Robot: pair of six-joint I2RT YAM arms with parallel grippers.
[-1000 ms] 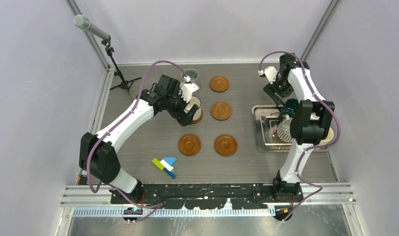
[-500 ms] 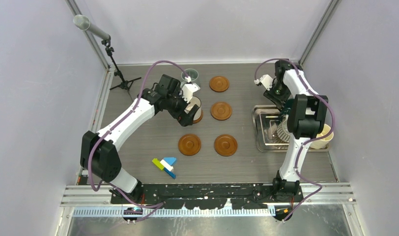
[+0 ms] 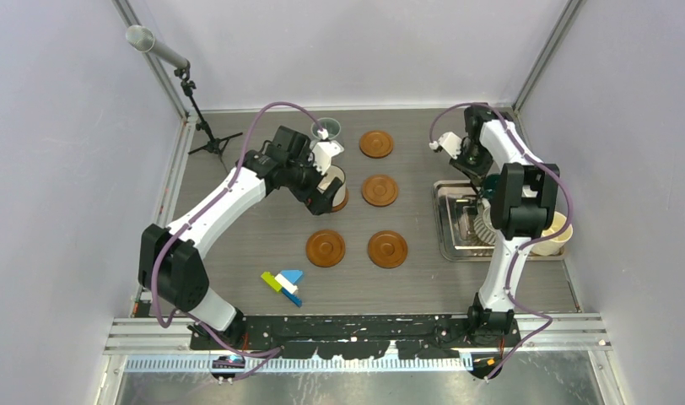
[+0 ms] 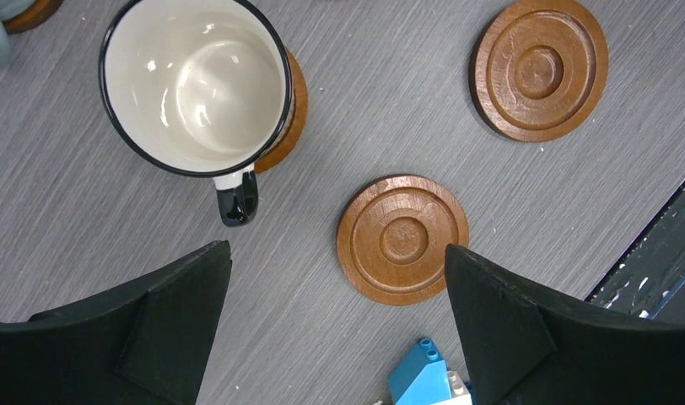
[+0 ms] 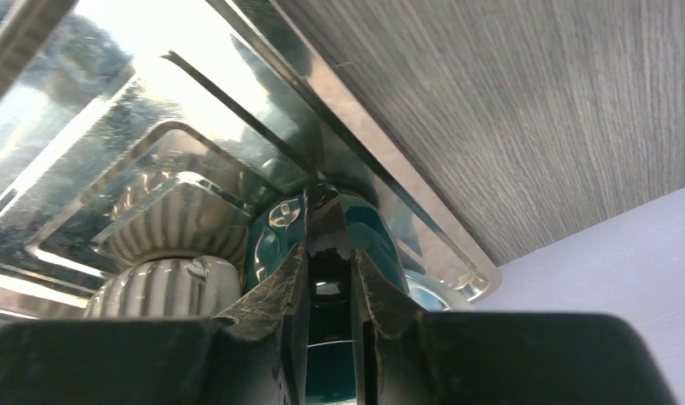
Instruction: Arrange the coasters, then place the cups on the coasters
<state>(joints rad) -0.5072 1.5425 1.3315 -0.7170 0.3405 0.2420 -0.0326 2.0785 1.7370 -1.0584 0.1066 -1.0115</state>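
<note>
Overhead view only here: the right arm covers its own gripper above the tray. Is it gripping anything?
Observer: Yes. Its wrist camera shows the right gripper shut on the handle of the dark green mug.
Operator: Anything next to that mug?
Observer: A ribbed grey-beige mug is right beside it, inside the steel tray.
Operator: And the other arm?
Observer: The left gripper is open and holds nothing, hovering above a white mug on a coaster.
</note>
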